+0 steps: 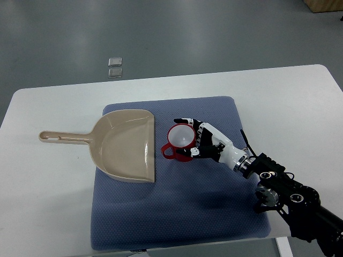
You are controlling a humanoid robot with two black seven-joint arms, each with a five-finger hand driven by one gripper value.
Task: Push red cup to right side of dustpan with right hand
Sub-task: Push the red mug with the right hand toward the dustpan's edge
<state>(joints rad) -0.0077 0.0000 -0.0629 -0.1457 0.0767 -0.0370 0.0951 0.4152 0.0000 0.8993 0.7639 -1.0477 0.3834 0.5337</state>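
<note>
One right hand (199, 140) cupped against red cup (180, 140)

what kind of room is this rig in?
Probably a lab or test room: plain white table on a bare grey floor, with a blue mat staging a dustpan and red cup.

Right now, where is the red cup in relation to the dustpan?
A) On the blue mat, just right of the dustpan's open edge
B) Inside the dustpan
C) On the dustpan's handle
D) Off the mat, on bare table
A: the red cup stands on the blue mat, just right of the dustpan, with the right hand at it.
</note>
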